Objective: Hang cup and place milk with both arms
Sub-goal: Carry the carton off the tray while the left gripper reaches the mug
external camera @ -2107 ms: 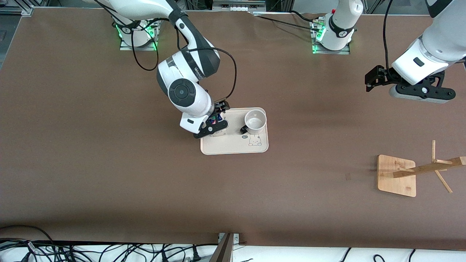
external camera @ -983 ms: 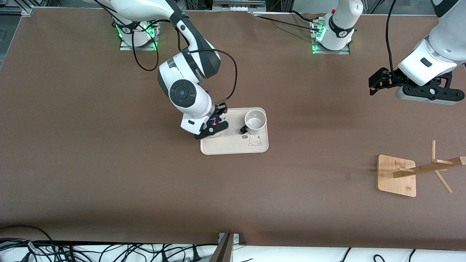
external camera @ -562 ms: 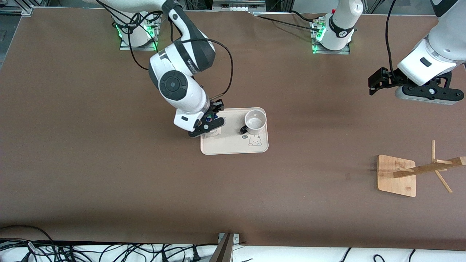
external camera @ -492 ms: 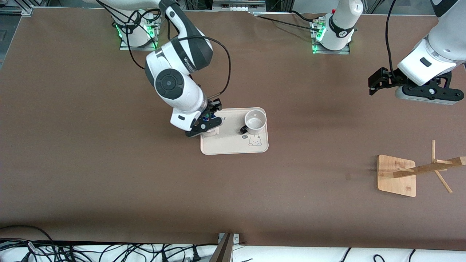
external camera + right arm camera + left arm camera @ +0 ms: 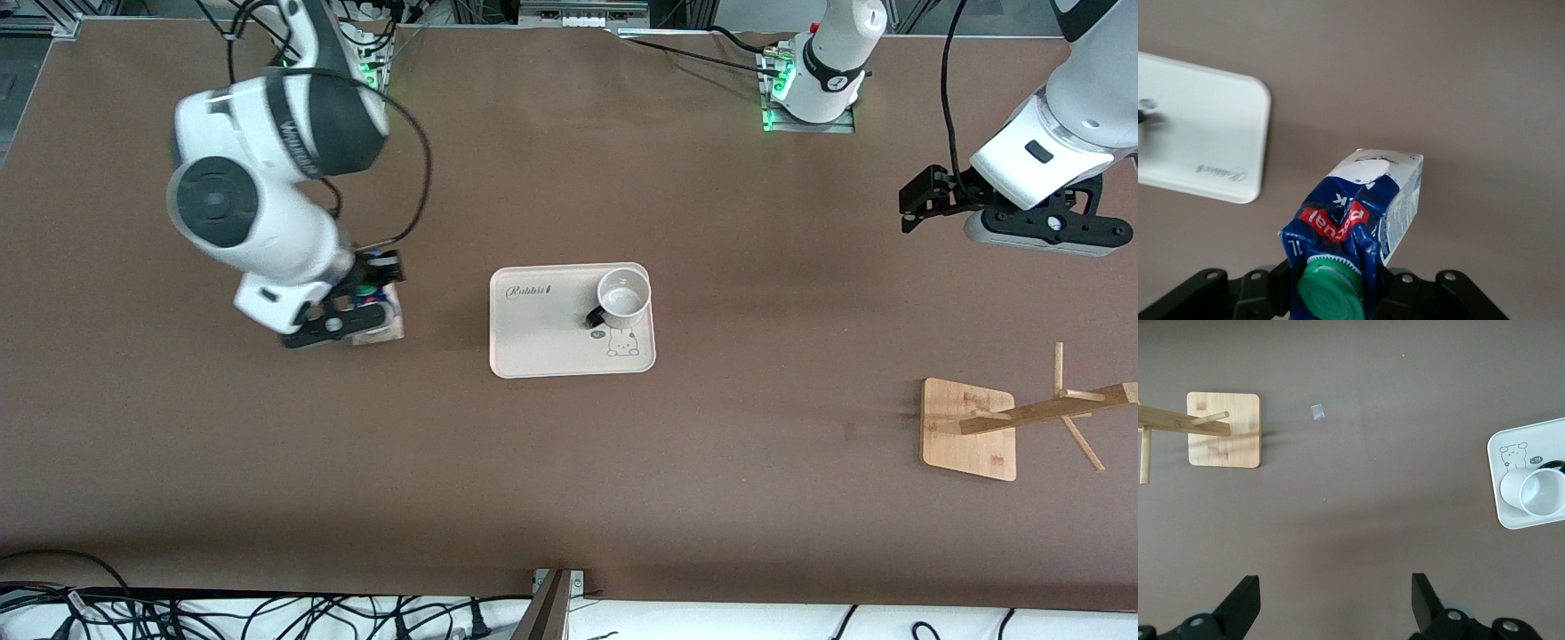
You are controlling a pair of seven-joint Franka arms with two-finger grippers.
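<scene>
My right gripper is shut on the milk, a dark-blue carton with a green cap and white lower sides, and holds it tilted over bare table toward the right arm's end, beside the tray. In the right wrist view the milk is squeezed at its top between the jaws. The cup, a white mug with a black handle, stands on the cream tray; it also shows in the left wrist view. My left gripper is open and empty, high over the table toward the left arm's end.
A wooden cup rack on a square bamboo base stands toward the left arm's end, nearer the front camera than my left gripper. It shows in the left wrist view too. Cables lie along the table's front edge.
My right gripper has lifted the milk off the tray and carried it toward the right arm's end of the table. The left arm has stayed still in the last second.
</scene>
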